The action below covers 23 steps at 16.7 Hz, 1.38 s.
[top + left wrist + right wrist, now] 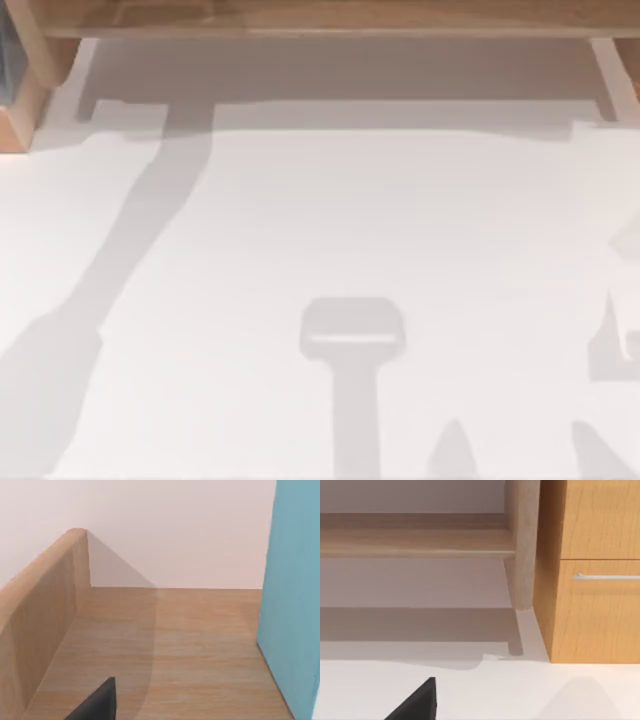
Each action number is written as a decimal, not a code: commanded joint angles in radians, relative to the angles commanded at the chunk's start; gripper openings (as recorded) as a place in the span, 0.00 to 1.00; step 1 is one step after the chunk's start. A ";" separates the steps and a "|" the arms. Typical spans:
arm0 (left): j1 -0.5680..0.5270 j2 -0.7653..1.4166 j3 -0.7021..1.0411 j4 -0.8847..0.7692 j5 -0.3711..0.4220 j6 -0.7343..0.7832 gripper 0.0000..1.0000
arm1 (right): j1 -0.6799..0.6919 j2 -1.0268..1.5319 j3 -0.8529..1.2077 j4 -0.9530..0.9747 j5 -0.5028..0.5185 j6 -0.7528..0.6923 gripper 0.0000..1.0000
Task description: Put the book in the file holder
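Starting at the tips: a dark wedge of the left gripper (97,705) pokes into the left wrist view, and I cannot tell whether it is apart, together or clamped on anything. The same holds for the right gripper (417,702), seen as a dark wedge in its own wrist view.

Just past the left gripper lies a wood-grain floor with a slanted side wall, which I take for the holder (45,620). The blue book (295,605) stands upright at the opposite edge of that floor, its lower edge meeting the wood. In the top view, a sliver of blue beside a wooden corner at ten o'clock is probably this same pair.

Judging by that, the placing step looks nearly done or done: the book seems to be upright in the holder. Whether the left gripper holds it is hidden. If it does, the next move calls for a gentle release and a straight withdrawal, so the book does not tip or drag out.

The right gripper looks idle, facing a wooden cabinet (597,610) with a metal handle (605,576) and a pale leg (522,545) just beside it.

The table (320,220) is plain white and smooth, crossed by soft shadows: a long one running from seven to eleven o'clock, a T-shaped one at six. A wooden beam (320,18) spans twelve o'clock. Behind the holder rises a bare, pale wall (175,525).
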 joint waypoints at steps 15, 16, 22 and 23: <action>-0.089 0.380 0.408 -0.013 -0.079 0.005 1.00 | 0.000 0.000 0.000 0.000 0.000 0.000 1.00; -0.087 0.394 0.428 -0.019 -0.076 0.005 1.00 | 0.000 0.000 0.000 0.000 0.000 0.000 1.00; -0.076 0.459 0.521 -0.048 -0.064 0.004 1.00 | 0.000 0.000 0.000 0.000 0.000 0.000 1.00; -0.076 0.459 0.521 -0.048 -0.064 0.004 1.00 | 0.000 0.000 0.000 0.000 0.000 0.000 1.00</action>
